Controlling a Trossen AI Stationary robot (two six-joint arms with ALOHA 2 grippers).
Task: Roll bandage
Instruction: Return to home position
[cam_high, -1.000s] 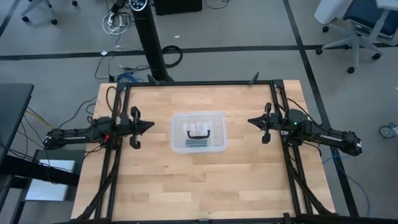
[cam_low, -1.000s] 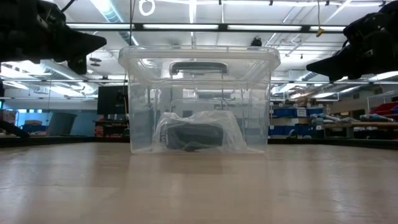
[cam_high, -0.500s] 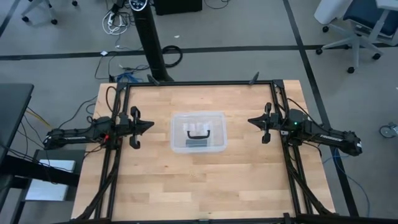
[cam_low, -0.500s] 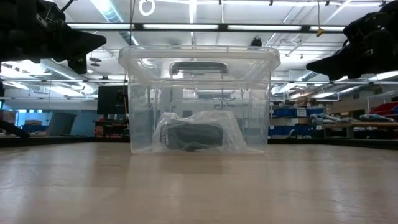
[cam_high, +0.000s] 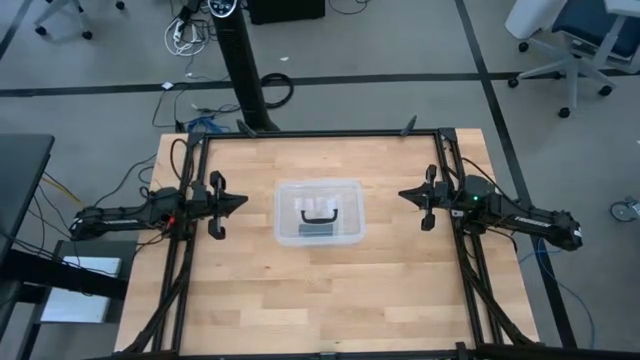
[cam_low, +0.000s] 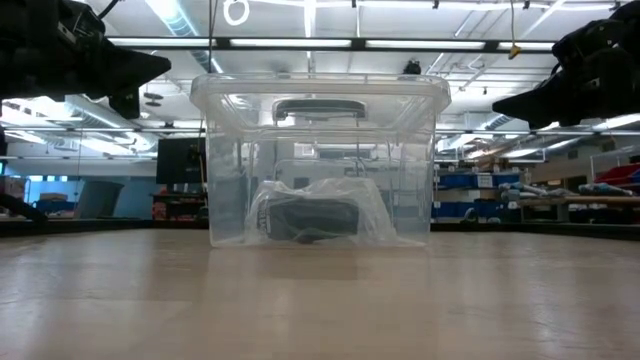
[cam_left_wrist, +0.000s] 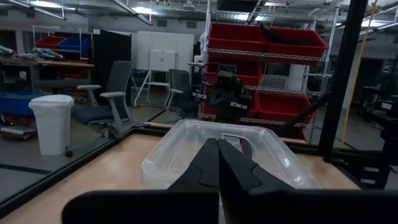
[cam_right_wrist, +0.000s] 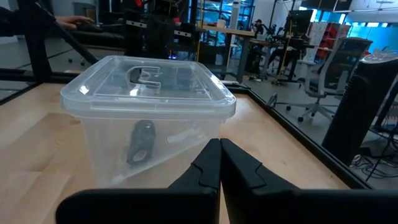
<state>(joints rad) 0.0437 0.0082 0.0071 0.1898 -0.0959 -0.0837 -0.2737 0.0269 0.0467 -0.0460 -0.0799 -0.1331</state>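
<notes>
1. Clear plastic is forming the walls of the bin, which is sitting near the middle of the wooden table. Its lid is on, and a black handle is lying flat across the top.
2. Inside the bin, the bandage is resting on the floor as a small black roll, wrapped in a crinkly clear bag. The right wrist view is showing the same roll through the bin's side wall.
3. The left gripper is hovering above the table's left side, well apart from the bin and pointing toward it. Its fingers are pressing together with nothing between them.
4. The right gripper is hovering above the table's right side, also well apart from the bin and facing it. Its fingers are likewise meeting tip to tip and holding nothing.
5. In the low view, two dark arm shapes are hanging at the upper corners, clear of the bin on both sides.
</notes>
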